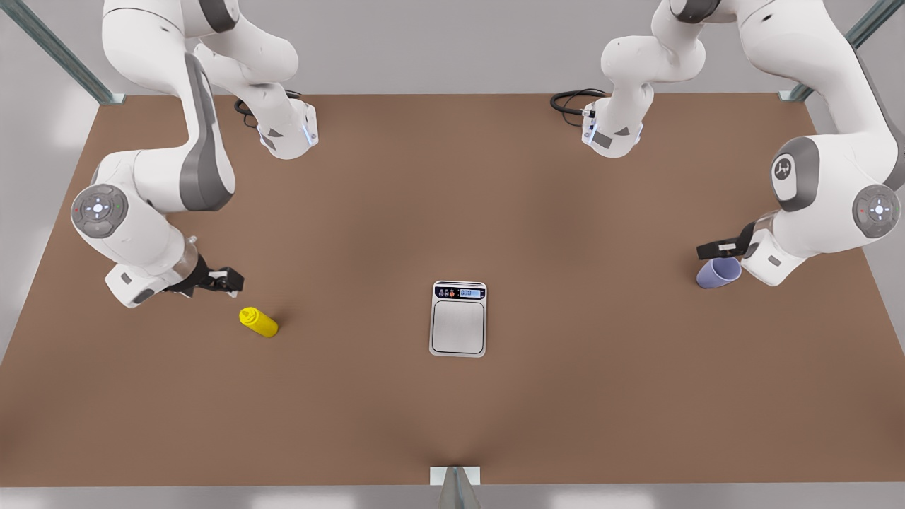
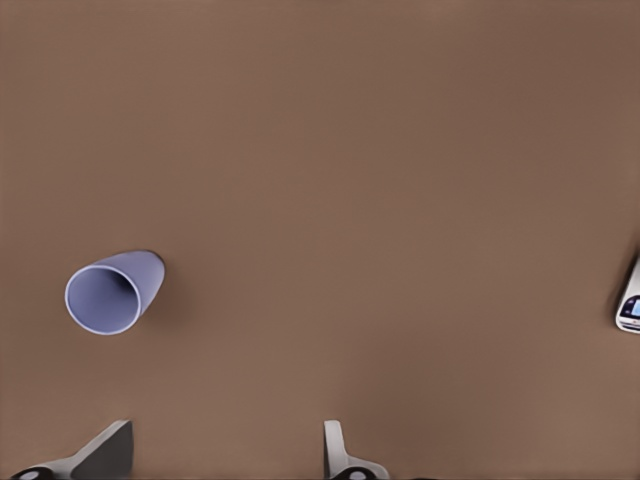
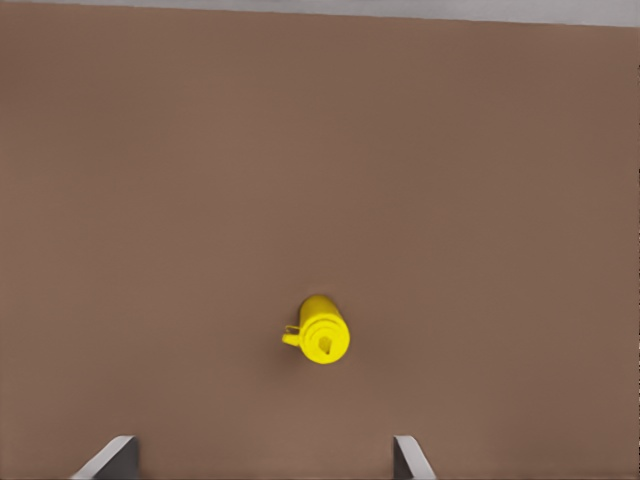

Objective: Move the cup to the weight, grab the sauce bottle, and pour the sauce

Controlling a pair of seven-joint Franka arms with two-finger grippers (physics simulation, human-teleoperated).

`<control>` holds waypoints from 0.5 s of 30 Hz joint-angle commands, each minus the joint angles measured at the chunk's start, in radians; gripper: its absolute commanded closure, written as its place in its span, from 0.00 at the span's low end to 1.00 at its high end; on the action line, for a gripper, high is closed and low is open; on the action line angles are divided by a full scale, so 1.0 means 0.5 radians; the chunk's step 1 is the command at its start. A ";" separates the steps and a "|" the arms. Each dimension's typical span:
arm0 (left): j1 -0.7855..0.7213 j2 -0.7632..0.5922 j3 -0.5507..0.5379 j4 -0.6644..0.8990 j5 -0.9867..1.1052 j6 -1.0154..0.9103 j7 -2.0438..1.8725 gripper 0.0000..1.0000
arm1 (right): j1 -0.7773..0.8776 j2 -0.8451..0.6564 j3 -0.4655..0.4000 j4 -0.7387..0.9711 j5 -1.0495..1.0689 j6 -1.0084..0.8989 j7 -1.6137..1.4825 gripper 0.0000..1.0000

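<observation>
The lavender-blue cup (image 1: pixel 717 272) stands on the brown table at the front view's right, its open mouth showing in the left wrist view (image 2: pixel 108 292). My left gripper (image 1: pixel 714 249) hovers just beside and above it, open (image 2: pixel 222 455), nothing between its fingers. The yellow sauce bottle (image 1: pixel 259 322) is at the front view's left, seen nozzle-on in the right wrist view (image 3: pixel 322 330). My right gripper (image 1: pixel 230 279) hangs open (image 3: pixel 260 458) a short way from the bottle, apart from it. The weight, a silver scale (image 1: pixel 458 326), lies in the middle with a bare plate; its edge shows in the left wrist view (image 2: pixel 630 300).
The brown table (image 1: pixel 452 198) stretches wide between the cup, the scale and the bottle. Both arm bases with black cables stand at the far edge (image 1: pixel 290 127) (image 1: pixel 611 127). A metal post (image 1: pixel 456 488) sits at the near edge.
</observation>
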 commanded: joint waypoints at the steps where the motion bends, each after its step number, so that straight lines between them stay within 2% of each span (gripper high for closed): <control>1: 0.000 0.000 0.000 0.000 -0.003 -0.003 -0.005 0.00 | -0.001 0.001 0.000 -0.003 -0.002 0.000 0.000 0.00; 6: 0.003 0.021 0.018 -0.006 0.027 -0.061 0.017 0.00 | -0.001 0.004 0.000 -0.012 -0.009 0.003 -0.009 0.00; 11: 0.003 -0.114 0.264 -0.561 0.027 0.564 0.173 0.00 | 0.024 0.010 0.000 -0.052 -0.018 0.012 -0.012 0.00; 15: 0.003 -0.135 0.313 -0.889 0.015 1.056 0.204 0.00 | 0.024 0.044 0.000 -0.052 -0.018 0.025 -0.015 0.00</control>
